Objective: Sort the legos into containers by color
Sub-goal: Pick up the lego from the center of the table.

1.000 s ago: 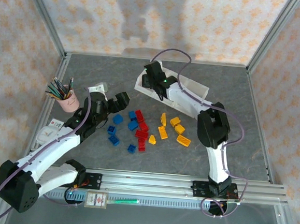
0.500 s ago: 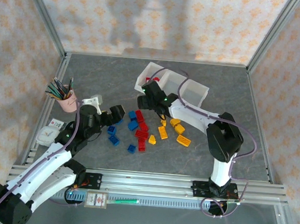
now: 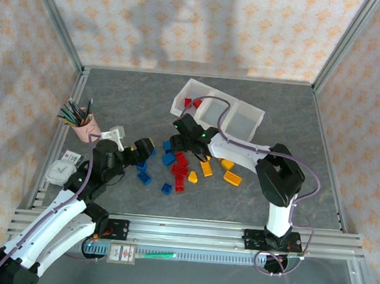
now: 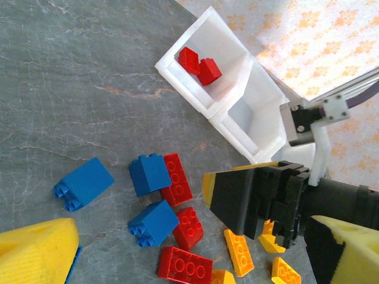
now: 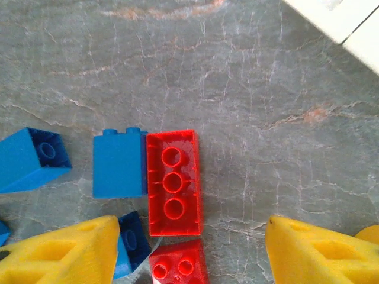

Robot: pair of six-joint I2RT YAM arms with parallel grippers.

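1. Pencil cup (image 3: 82,126): pink, far left, not part of the sort.
2. Left gripper (image 3: 143,148): fingers spread wide and holding nothing. It hovers at the left edge of the loose pile.
3. Blue bricks (image 3: 154,167): loose on the table, left part of the pile.
4. Red bricks (image 3: 180,171): middle of the pile. One six-stud piece (image 5: 172,182) lies studs down, its long side against a blue block (image 5: 119,163).
   - Handling, by judgement: light, stiff and smooth-sided, so apt to skid on the stone-look top.
   - Best pinched across the two long flat walls, not the studs.
5. Right gripper (image 5: 192,225): fingers well apart and holding nothing. It is low over the six-stud red piece; whether it touches cannot be told.
6. Yellow bricks (image 3: 221,167): right part of the pile, one wedge-shaped.
7. Tray (image 3: 255,109): three compartments, set behind the pile.
   - Left compartment holds two red bricks (image 4: 200,65).
   - The other two look bare.
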